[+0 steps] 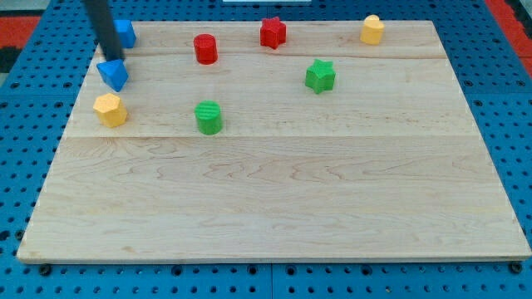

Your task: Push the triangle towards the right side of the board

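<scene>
We have no gripper, only a rod holding nothing; my tip (pixel 114 60) seems to touch the blue triangle (pixel 113 75) from the top, near the board (pixel 274 216)'s left edge. The yellow block (pixel 110 109) sits just below. Rightward lie the green cylinder (pixel 209 117) and green star (pixel 320 75). The whole push remains.

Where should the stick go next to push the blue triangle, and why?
Probably a small slide toward the view's right. My tip sits at the top edge of the blue triangle, near the board's left side. The yellow block lies just below, so pushing straight rightward should avoid it.
</scene>
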